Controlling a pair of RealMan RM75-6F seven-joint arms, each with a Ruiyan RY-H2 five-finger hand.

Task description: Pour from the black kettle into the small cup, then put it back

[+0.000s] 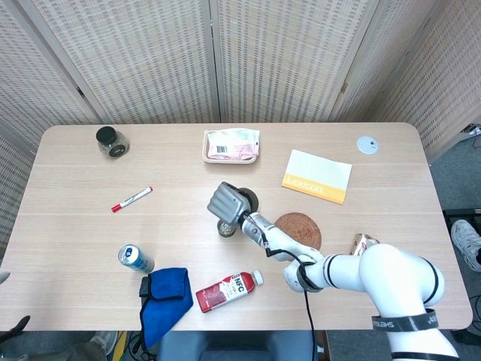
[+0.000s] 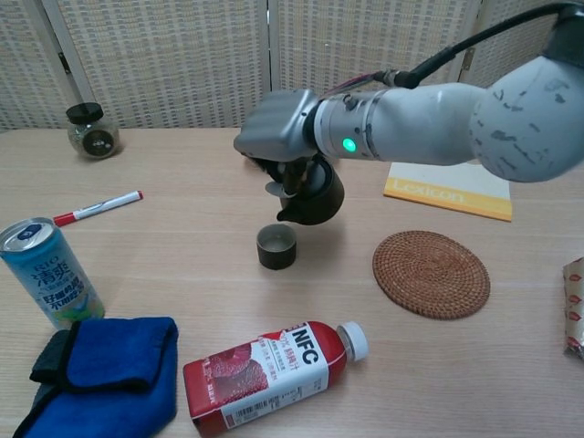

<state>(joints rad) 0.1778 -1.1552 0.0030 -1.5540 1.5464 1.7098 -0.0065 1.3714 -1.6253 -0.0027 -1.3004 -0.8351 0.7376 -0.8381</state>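
Chest view shows the bench (image 2: 164,228) carrying all items, with the right hand (image 2: 283,137) raised above its middle; the left hand appears only partly, at the edge of the head view. The right hand has its fingers curled tight around the handle of the black kettle (image 2: 313,193), which hangs clear of the surface, just above and slightly right of the small cup (image 2: 276,246). The kettle sits close to level, its spout pointing left toward the cup and its spout-to-handle axis running roughly left-right; the spout tip is roughly over the cup mouth. Judged from this pose, pouring appears finished or paused, and the return step is in hand. The next move calls for carrying the kettle right, keeping it level, and lowering it, probably onto the woven coaster (image 2: 431,274), which lies well apart to the right of the cup. Whether the cup holds liquid cannot be determined. Head view confirms the right hand (image 1: 229,201) beside the cup (image 1: 226,228).
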